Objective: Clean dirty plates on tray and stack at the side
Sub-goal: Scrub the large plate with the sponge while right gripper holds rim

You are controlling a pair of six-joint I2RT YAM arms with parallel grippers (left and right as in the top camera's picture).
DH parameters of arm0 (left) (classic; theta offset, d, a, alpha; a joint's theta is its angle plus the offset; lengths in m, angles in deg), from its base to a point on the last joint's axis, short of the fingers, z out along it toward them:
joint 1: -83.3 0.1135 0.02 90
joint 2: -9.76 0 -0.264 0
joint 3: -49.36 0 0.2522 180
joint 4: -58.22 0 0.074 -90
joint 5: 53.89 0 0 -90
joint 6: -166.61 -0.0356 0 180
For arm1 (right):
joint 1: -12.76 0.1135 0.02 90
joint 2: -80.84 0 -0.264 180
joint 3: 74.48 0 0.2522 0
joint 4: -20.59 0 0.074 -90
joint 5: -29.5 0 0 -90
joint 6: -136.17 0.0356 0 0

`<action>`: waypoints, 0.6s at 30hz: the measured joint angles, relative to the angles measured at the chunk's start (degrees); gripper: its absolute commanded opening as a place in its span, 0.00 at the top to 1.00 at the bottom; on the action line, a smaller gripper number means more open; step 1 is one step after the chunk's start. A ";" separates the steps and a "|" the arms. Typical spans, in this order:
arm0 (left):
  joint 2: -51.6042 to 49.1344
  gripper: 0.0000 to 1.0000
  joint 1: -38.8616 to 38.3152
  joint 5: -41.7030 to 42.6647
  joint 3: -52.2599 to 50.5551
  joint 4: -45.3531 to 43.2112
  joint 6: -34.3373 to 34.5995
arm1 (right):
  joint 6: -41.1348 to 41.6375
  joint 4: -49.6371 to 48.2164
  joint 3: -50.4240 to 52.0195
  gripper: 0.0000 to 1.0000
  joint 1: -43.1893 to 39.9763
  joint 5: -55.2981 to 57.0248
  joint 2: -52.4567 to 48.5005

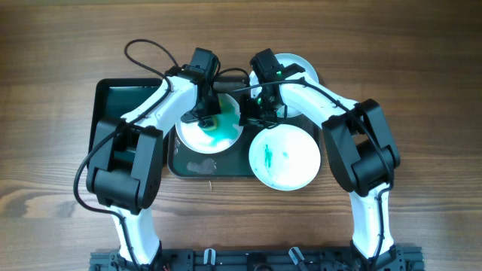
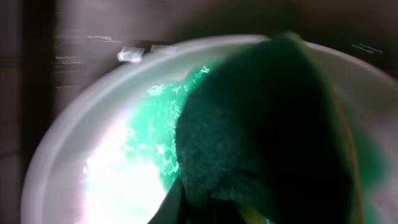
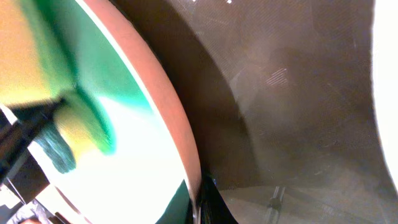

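where the tray [image 1: 113, 105] lies at the left, the left gripper [image 1: 205, 117] is clamped on a green sponge [image 2: 249, 124] pressed onto the teal-smeared plate [image 1: 192, 137] on the tray's right part. the right gripper [image 1: 260, 108] pinches that plate's right rim. a marked plate [image 1: 294, 162] lies near right, and a third plate [image 1: 303, 66] behind it.

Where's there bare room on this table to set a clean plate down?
Bare: the tray's left end, between its left rim and the left arm; the table left of the tray. Crowded: the tray's middle and right end, around the smeared plate and the spotted plate.
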 measured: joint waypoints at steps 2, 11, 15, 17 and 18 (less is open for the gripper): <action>-0.02 0.96 0.04 -5.51 0.17 2.75 3.58 | 0.00 0.04 0.00 0.96 0.00 0.00 0.00; -0.22 0.96 0.61 -9.90 0.11 12.94 7.50 | -0.07 0.66 0.00 0.96 0.63 -0.61 0.00; -0.17 0.96 2.45 3.15 0.13 13.18 -4.37 | -0.26 1.20 0.00 0.96 0.13 -0.15 0.00; -0.15 0.96 3.19 11.82 0.13 12.98 -10.84 | -0.31 1.25 0.00 0.96 -0.37 0.04 0.00; -0.17 0.96 3.23 15.21 0.11 12.57 -12.74 | -0.31 1.25 0.00 0.96 -0.55 0.04 0.00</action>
